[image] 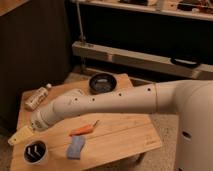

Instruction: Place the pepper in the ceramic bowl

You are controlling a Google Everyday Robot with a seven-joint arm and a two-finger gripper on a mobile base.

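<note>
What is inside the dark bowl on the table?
Nothing shows in the round dark ceramic bowl but its greyish inside; the white arm hides its near rim. The slim orange pepper lies on the wooden table; the gripper is near the small white-rimmed cup.

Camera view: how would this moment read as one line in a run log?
end effector: left edge of table, beside cup | pepper: on table, ungrasped | ceramic bowl: far side, no pepper inside
</note>
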